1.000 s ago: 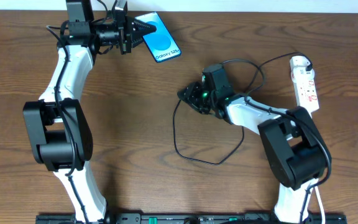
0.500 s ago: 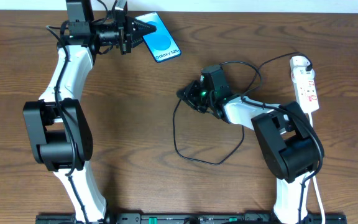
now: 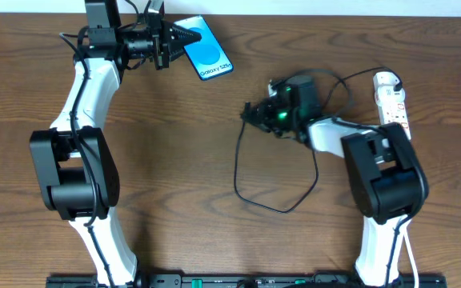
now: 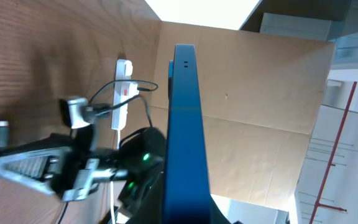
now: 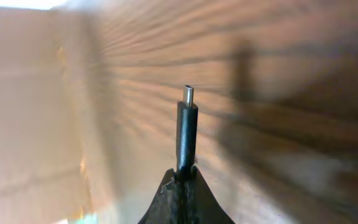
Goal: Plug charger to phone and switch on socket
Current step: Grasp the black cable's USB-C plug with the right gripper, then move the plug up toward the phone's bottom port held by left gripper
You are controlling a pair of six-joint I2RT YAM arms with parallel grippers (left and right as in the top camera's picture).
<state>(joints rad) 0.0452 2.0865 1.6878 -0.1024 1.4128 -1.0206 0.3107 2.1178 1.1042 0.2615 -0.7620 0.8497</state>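
Left tool (image 3: 184, 36): mine, closed on the phone's left edge, at the far side of the worktop (image 3: 174, 160)

Phone (image 3: 207, 50): held in my left tool, well apart from the plug; from overhead its light blue screen faces up and lies at a slant; my left wrist camera sees it edge-on as a dark blue slab (image 4: 185, 124)

Right tool (image 3: 250, 112): mine, pinched shut on the charger's plug, right of centre and pointing left; my right wrist camera shows the fingertips (image 5: 182, 186) meeting around the base of the plug

Charger (image 3: 237, 172): black plug body (image 5: 187, 127) upright between my fingertips, its small metal tip bare and clear of the wood; the thin black cable drops from my right tool, loops toward the near side, climbs back and arcs over toward the far end of the socket

Socket (image 3: 394, 108): white strip with red markings, flat on the worktop at the right edge, beside my right arm; switch position too small to tell
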